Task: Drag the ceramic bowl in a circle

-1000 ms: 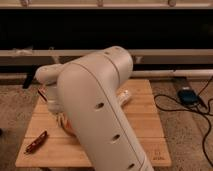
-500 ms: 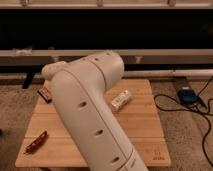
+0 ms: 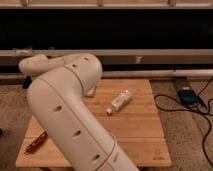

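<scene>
Over the last second my arm [image 3: 65, 117] swings leftward across the wooden table [image 3: 142, 137], uncovering the white bottle [image 3: 119, 101], which keeps its place. The red-brown stick [image 3: 36, 142] at the front left also stays put. This sweep fits an arc of the drag, but I cannot confirm progress. The ceramic bowl is not visible; I judge it lies behind my arm, on the left half of the table. The gripper is hidden past my forearm [image 3: 42, 64], near the left rear edge; I cannot tell its state. Bowl heading: undetermined. Being round, it has no long axis.
</scene>
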Controlling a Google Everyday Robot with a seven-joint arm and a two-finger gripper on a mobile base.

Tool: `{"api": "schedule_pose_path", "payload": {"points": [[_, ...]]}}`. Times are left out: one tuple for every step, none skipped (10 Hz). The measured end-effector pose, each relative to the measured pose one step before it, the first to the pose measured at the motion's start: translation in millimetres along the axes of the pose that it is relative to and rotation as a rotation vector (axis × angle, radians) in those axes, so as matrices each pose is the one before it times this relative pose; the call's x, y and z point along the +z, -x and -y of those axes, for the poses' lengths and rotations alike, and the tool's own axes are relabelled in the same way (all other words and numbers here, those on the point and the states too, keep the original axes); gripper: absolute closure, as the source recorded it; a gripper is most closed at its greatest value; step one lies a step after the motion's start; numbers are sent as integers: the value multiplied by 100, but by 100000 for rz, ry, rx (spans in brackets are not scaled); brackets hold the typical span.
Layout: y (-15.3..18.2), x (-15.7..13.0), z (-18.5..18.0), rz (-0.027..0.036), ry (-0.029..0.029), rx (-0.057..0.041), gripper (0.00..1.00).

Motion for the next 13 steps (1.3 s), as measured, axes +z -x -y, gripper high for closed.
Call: {"api": "schedule_pose_path", "payload": {"points": [[1245,-821,-2187,1947,24,-4392,100],[855,-450,-2231,1075,1092,-3360,100],[572,-112,-1903,199,2062,-1849,100],[96,-65,-934,-675,1946,-103,100],[-297,64,-623,-1665,2156,237,100],[-784,255,-541,-2277,2381,574,100],[-1150,274,-327,-1996,2300,969,100],[-1791,478,-111,-2270,2452,1534,100],[-1973,593,149,-1639,2512,2116,100],[-2422,704,488,-1567,2964,3003,100],[-2011,698,660,-1344,2394,3036,100],[-2012,686,945,-1392,2284,3830,100],[-1999,669,1403,-1709,1827,4777,100]]}}
